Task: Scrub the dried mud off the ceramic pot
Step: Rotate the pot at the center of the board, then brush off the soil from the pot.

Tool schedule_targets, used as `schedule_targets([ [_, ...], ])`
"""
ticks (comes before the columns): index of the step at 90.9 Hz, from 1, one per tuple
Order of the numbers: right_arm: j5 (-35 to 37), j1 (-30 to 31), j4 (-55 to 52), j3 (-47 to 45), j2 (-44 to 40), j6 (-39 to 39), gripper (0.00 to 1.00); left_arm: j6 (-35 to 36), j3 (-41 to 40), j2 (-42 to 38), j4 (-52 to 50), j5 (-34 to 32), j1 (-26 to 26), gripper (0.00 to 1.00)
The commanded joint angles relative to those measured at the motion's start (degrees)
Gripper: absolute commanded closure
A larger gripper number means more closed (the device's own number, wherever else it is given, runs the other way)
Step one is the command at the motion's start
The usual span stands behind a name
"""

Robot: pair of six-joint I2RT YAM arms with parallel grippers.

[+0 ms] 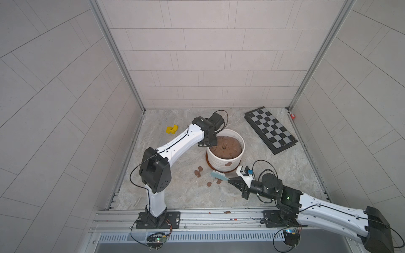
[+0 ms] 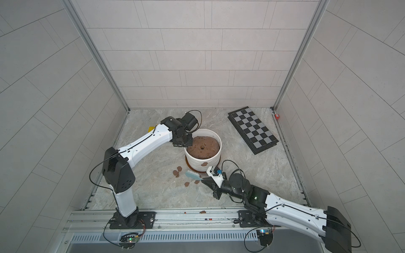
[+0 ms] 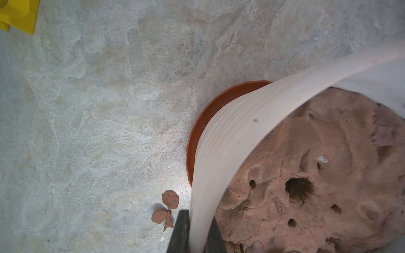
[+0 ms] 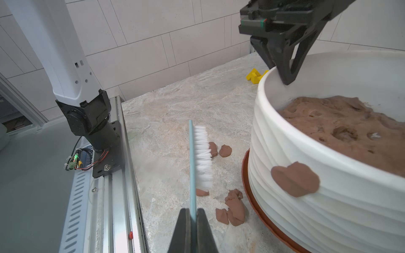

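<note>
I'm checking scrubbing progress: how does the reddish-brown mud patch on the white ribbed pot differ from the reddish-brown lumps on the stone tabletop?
The reddish-brown mud patch sticks flat to the side of the white ribbed pot; the reddish-brown lumps lie loose on the stone tabletop. The mud patch is one smooth two-lobed smear; the lumps are several separate pieces, some crumpled. Both share the same clay-like colour.
</note>
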Motion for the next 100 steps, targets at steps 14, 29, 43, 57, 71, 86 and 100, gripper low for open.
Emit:
schedule_targets([
  [14, -9.84, -6.04, -6.10, 4.54, -0.20, -2.96, 1.00, 12.10, 2.97, 2.80, 2.21, -1.71, 1.05, 0.90],
  [29, -12.16, -10.18, -7.75, 7.57, 2.12, -4.21, 1.00, 15.56, 3.75, 2.90, 2.62, 1.89, 2.23, 0.89],
  [43, -12.89, -13.33, -7.39, 8.91, 4.29, -4.06, 1.00, 18.92, 4.10, 3.10, 2.15, 2.77, 2.36, 0.90],
  [57, -14.44, -16.70, -7.60, 9.34, 7.39, -3.46, 1.00, 20.37, 4.11, 3.42, 2.03, 4.43, 3.14, 0.90],
  [71, -13.68, -18.45, -7.40, 8.55, 8.52, -2.09, 1.00, 22.07, 4.02, 3.40, 1.85, 6.10, 3.49, 0.90],
  [86, -13.39, -19.68, -7.40, 6.89, 9.07, -0.37, 1.00, 23.22, 3.99, 3.20, 1.75, 6.73, 3.74, 0.90],
  [100, -15.29, -19.69, -5.59, 3.99, 9.53, 1.21, 1.00, 23.48, 4.22, 3.51, 1.66, 6.98, 3.97, 0.90],
])
